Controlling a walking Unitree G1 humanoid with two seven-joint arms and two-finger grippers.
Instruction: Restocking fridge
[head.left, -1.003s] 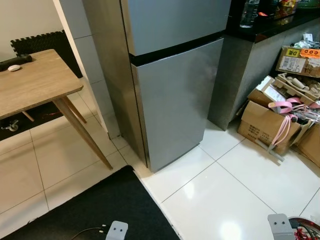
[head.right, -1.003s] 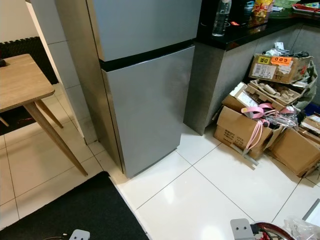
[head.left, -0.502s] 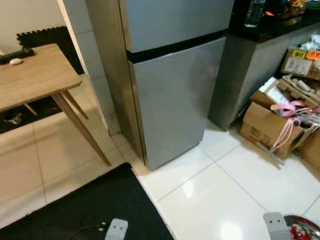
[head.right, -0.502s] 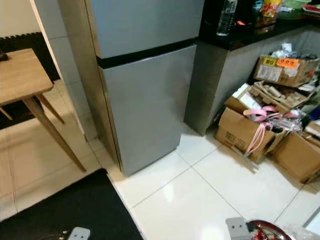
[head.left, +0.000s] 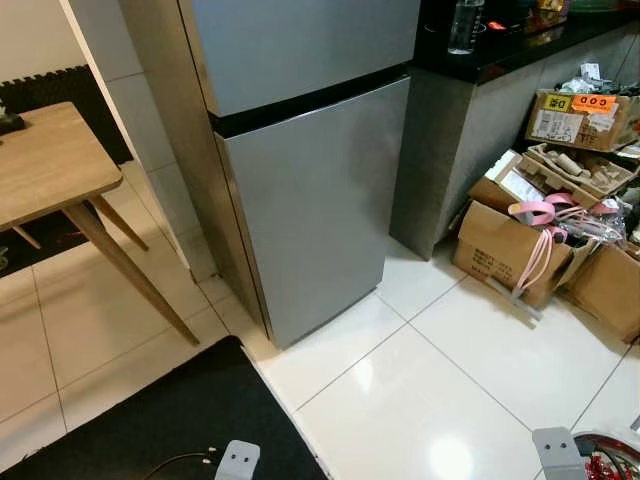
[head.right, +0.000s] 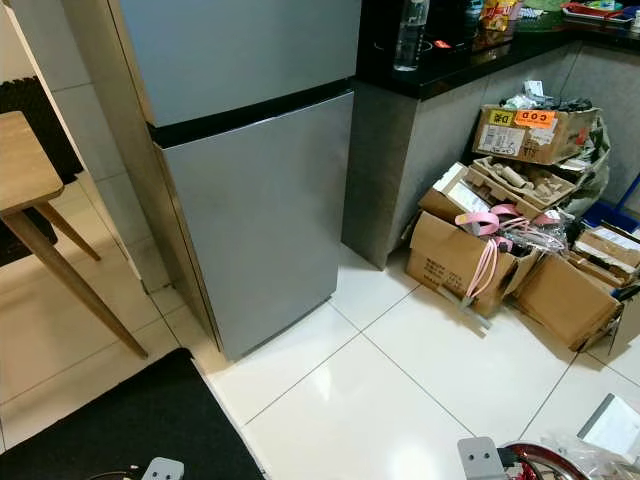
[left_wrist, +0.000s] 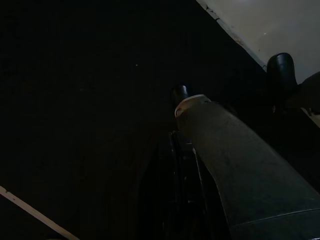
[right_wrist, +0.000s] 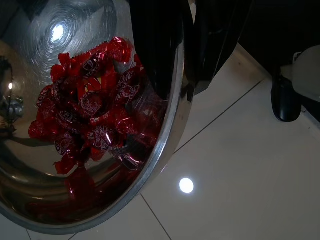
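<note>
The grey two-door fridge (head.left: 300, 170) stands shut at twelve o'clock, beside a dark counter (head.left: 520, 50). At five o'clock, the right gripper (right_wrist: 175, 50) clamps the rim of a steel bowl (right_wrist: 165, 155) of red sweets (right_wrist: 90, 120). The left gripper (left_wrist: 180, 95) hangs low; its opening cannot be told.

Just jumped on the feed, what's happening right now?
The robot stands before a closed silver fridge, both of its doors shut. The right gripper holds a shiny metal bowl by its rim; the bowl contains red-wrapped candies and sits low over the white tile floor. The left gripper hangs over a black mat, carrying nothing visible. Cardboard boxes are piled beside the counter to the fridge's right; a wooden table stands to its left.
</note>
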